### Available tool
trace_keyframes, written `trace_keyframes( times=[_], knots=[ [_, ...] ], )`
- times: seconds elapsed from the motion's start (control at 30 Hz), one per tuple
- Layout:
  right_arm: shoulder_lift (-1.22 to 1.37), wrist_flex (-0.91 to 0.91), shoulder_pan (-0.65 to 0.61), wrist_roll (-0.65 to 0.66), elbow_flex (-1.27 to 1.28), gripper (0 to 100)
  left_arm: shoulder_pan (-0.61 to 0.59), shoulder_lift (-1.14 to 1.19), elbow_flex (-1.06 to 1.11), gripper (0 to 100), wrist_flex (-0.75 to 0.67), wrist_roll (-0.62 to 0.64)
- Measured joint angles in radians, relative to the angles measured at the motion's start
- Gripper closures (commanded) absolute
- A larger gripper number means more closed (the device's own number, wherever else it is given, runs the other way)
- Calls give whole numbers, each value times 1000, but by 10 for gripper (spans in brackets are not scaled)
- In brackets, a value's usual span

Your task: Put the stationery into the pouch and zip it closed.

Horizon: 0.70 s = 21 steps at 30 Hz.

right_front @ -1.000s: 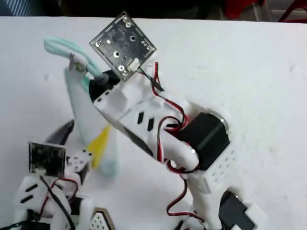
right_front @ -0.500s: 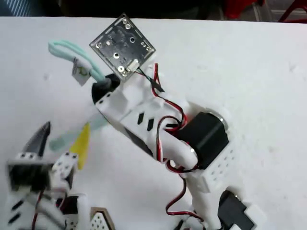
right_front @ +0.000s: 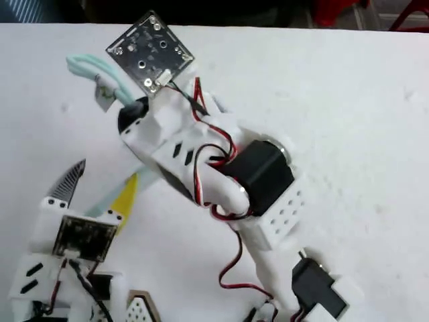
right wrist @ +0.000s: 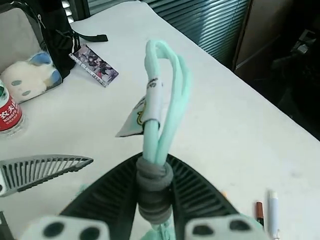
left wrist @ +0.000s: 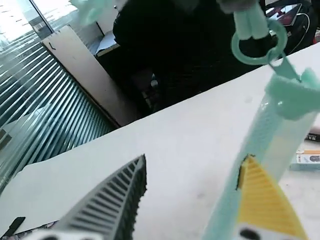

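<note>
The mint pouch (right_front: 114, 191) hangs stretched as a narrow strip under the right arm. Its mint cord loop (right wrist: 160, 90) carries a paper tag (right wrist: 134, 120). My right gripper (right wrist: 152, 167) is shut on the grey knot of that loop; in the high view it (right_front: 131, 114) sits at the pouch's far end. My left gripper (right_front: 104, 176) stands open at the near end. Its yellow finger (left wrist: 265, 200) rests against the pouch (left wrist: 272, 130), and its grey ribbed finger (left wrist: 112, 200) is well apart. Two pens (right wrist: 265, 210) lie on the table.
A small orange-and-white box (left wrist: 309, 158) lies beside the pouch. A bottle (right wrist: 7, 112), a plush item (right wrist: 30, 75), a black bag (right wrist: 55, 30) and a card (right wrist: 92, 62) sit at the table's left side. The white table (right_front: 335, 100) is bare to the right.
The pouch went from a broad shape to a thin stretched strip. My right gripper shifted left with the loop. My left gripper swung left away from the pouch, then came back beside it.
</note>
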Motion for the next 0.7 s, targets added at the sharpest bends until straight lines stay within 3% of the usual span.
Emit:
trace_keyframes(
  times=[0.23,0.43,0.7],
  knots=[
    [2,-34,-14,0,0,981,9,0,-17,669,6,32],
    [2,-34,-14,0,0,981,138,0,5,669,11,37],
    [2,-34,-14,0,0,981,158,0,164,669,-138,155]
  ],
)
